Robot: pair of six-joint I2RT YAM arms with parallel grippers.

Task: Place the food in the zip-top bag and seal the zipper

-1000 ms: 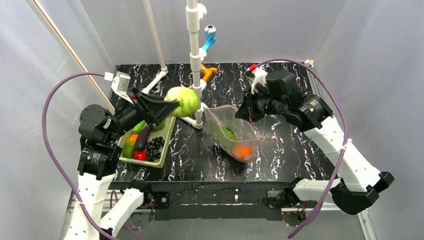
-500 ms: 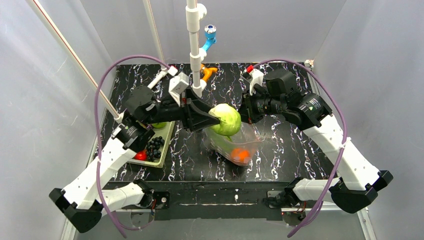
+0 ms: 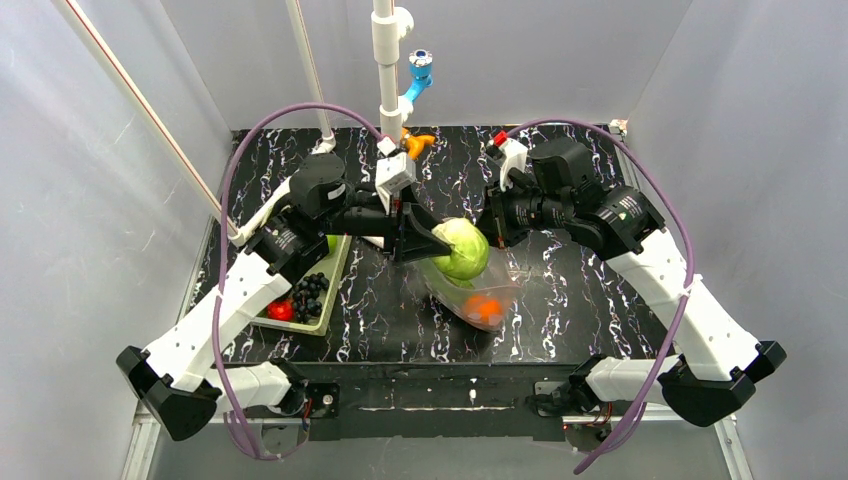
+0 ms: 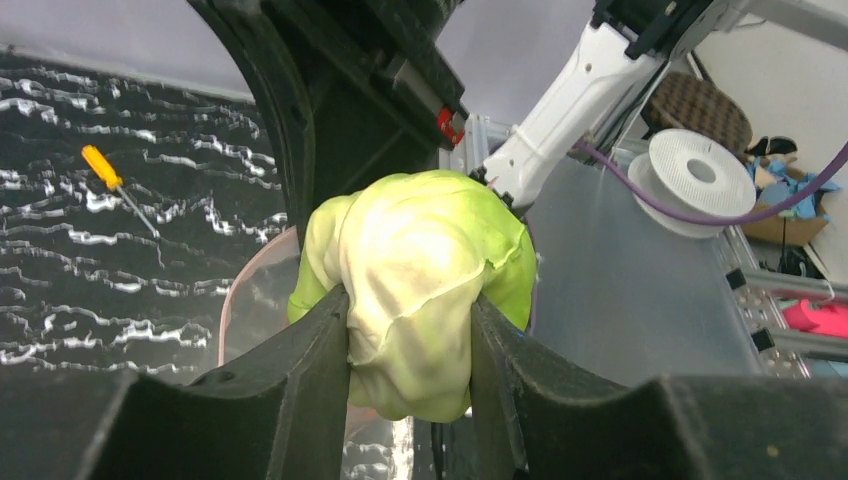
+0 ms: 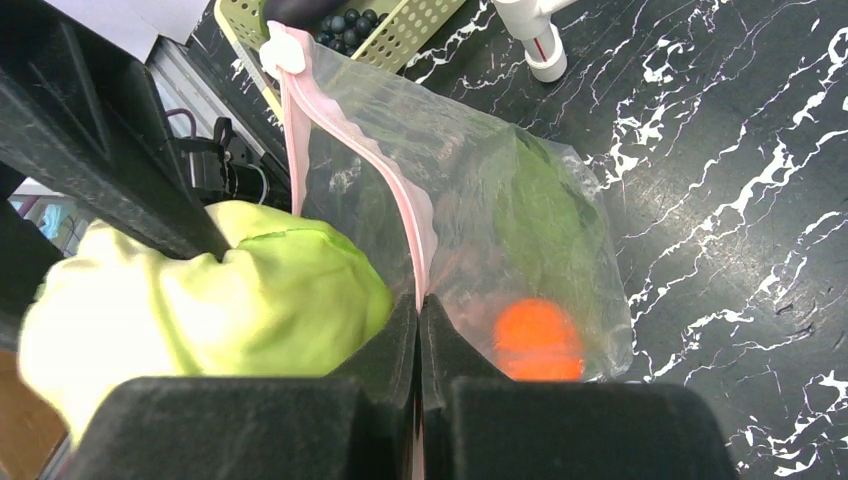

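Top external view: black marbled surface [image 3: 570, 320] between grey walls, with both arms meeting near its middle.
Far left: pale green slatted plastic basket [image 3: 322, 322] holding a dark grape bunch [image 3: 310, 290] and a small red piece [image 3: 281, 311]; the left arm passes above its far end.
Left arm: rises from the near-left base, forearm stretched rightward and roughly level, wrist facing the bag.
Left fingers [image 3: 430, 243]: spread around a pale green crinkled cabbage-like ball [image 3: 462, 247], clamping it from both sides in the air over the bag's mouth.
Middle back: white plastic pipe stand [image 3: 386, 90] just behind the left wrist; a small orange object [image 3: 418, 143] beside it.
Bag: clear crinkly zip-top bag [image 5: 500, 170] held up by the right gripper just right of centre, with an orange ball [image 5: 537, 338] and a dark green piece [image 5: 545, 215] inside.
Zipper: narrow pink strip [image 5: 400, 200], one lip lifted; the cabbage-like ball is just beside it, contact unclear.
Right fingers [image 5: 405, 345]: pressed together, pinching the pink strip.
Right arm: elbow out to the right, forearm angled back toward centre, wrist pointing left.
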